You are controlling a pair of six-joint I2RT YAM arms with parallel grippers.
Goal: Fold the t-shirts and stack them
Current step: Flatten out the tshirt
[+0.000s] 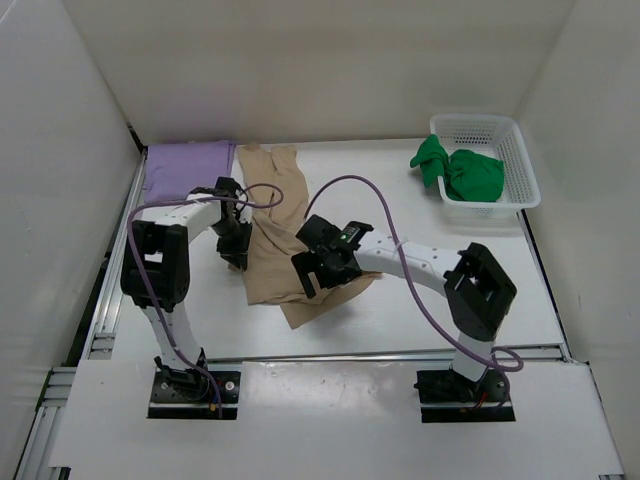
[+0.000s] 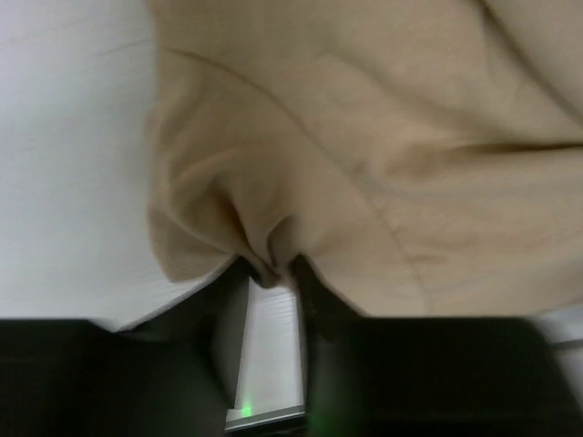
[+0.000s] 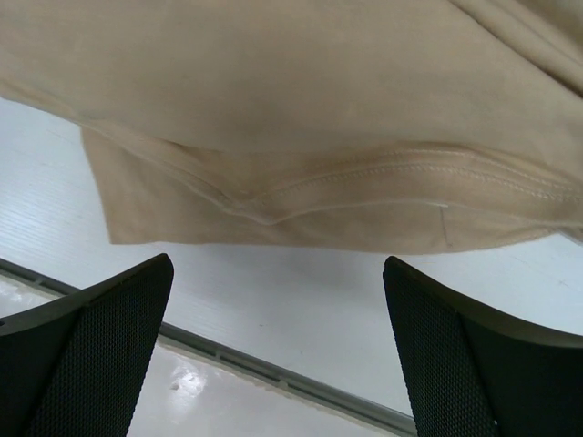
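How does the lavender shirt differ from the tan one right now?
The lavender shirt lies folded flat at the far-left corner; the tan shirt sprawls rumpled mid-table. No gripper holds the lavender shirt; the tan shirt is pinched by the left gripper. Both are on the table, outside the basket.

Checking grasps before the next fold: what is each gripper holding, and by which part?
The left gripper pinches a bunched fold at the edge of the tan shirt. The right gripper is open, holding nothing.

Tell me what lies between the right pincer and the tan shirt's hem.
Only bare white table, seen in the right wrist view. The open right pincer holds nothing and stops short of the tan shirt.
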